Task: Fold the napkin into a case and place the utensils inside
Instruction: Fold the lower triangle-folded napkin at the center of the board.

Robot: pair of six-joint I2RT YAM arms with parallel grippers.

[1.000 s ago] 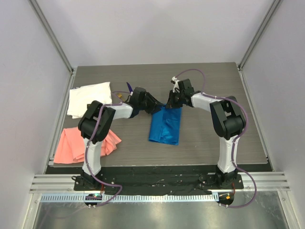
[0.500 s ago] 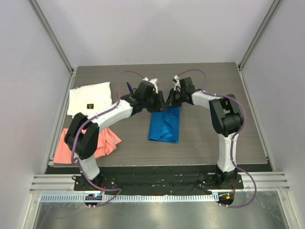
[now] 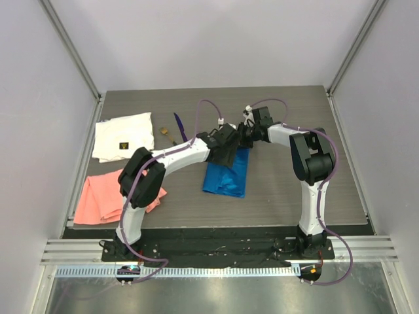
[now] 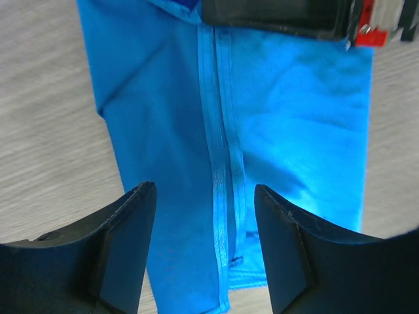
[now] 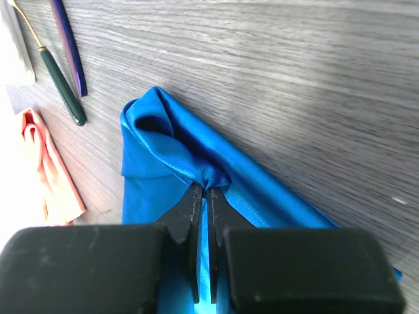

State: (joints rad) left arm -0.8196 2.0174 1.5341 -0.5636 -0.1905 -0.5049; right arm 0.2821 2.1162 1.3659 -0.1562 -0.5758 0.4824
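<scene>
While the right gripper (image 5: 203, 191) stands clamped on a pinch of the napkin (image 3: 226, 176) at its far edge, the step in hand appears to be opening the fold for loading.

Handling note: the pinch probably ought to take only the top layer, so the mouth gapes. The left gripper (image 4: 204, 242) would do well to pin the lower layers without dragging the fold askew.

Item, napkin: bright blue, folded to a narrow strip, lying on the table (image 3: 190, 199), far edge puckered upward.

Item, right gripper: jaws together on that pucker; forearm reaching in low from the napkin's right.

Item, left gripper: fingers apart, holding nothing, poised over the napkin's lengthwise seam; forearm stretched in from the napkin's left, wrist tipped downward.

Item, utensils (image 5: 71, 52): purple piece and green-handled piece (image 5: 62, 88), side by side, well to the napkin's far left, outside it, untouched.
</scene>
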